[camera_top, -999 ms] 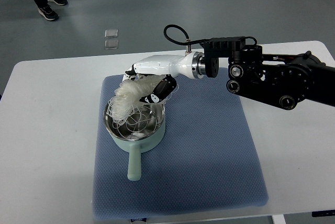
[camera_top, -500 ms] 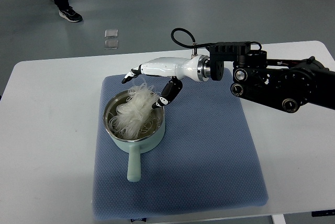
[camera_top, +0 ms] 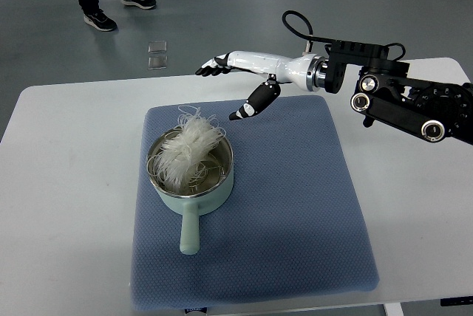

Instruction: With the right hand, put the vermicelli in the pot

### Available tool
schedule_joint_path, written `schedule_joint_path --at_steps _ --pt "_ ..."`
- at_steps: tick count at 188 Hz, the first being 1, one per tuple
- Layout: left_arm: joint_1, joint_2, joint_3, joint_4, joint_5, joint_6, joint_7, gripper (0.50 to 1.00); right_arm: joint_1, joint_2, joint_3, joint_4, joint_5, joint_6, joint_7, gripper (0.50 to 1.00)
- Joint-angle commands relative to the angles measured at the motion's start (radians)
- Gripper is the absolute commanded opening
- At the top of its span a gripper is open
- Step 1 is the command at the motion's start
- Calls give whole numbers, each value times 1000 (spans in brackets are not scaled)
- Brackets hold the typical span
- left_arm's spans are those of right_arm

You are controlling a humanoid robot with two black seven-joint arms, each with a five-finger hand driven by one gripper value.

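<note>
You are looking down on a white table (camera_top: 66, 183) with a blue textured mat (camera_top: 295, 213) lying across its middle. A pale green pot (camera_top: 191, 176) with a shiny metal inside is sitting on the left part of the mat, its stubby handle (camera_top: 189, 231) pointing toward the near edge. The vermicelli (camera_top: 186, 152) is resting in the pot as a white tangled bundle, heaped toward the far-left of the bowl, with loose strands curling up above the rim and a few looping thinly over the metal bottom.

Your right hand (camera_top: 240, 80) is hanging above the far edge of the mat, up and to the right of the pot and apart from it. Its fingers (camera_top: 213, 67) are stretching out toward the left, loosely spread, and the dark-tipped thumb (camera_top: 255, 100) is pointing down toward the mat; nothing is sitting between them and no strand is touching them. The white forearm is running back to a metal wrist ring, and the black arm (camera_top: 414, 102) is coming in from the right edge over the table's far-right corner.

Beyond the table, on the grey floor, a person's legs and dark shoes (camera_top: 100, 19) are showing at the top left, and two small clear objects are lying on the floor nearby.
</note>
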Motion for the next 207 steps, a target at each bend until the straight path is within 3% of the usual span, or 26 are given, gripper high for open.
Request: schedule_joint_path --at_steps 1,44,85,98,137,207 --pt "0 0 0 0 0 0 0 1000 -63 -3 97 -46 111 -22 -22 858" --pt "0 0 0 0 0 0 0 1000 -206 13 255 -139 390 -135 -48 858" --pt "0 0 0 -2 0 0 0 1000 -299 11 263 -145 668 -232 -40 860" --pt "0 0 2 -2 0 0 0 1000 -319 13 264 -145 717 -236 -37 897" --pt "0 0 0 0 0 0 0 1000 -382 16 329 -144 795 -235 -34 917" --pt "0 0 -1 0 0 0 0 1000 -413 14 352 -145 795 -230 -33 917"
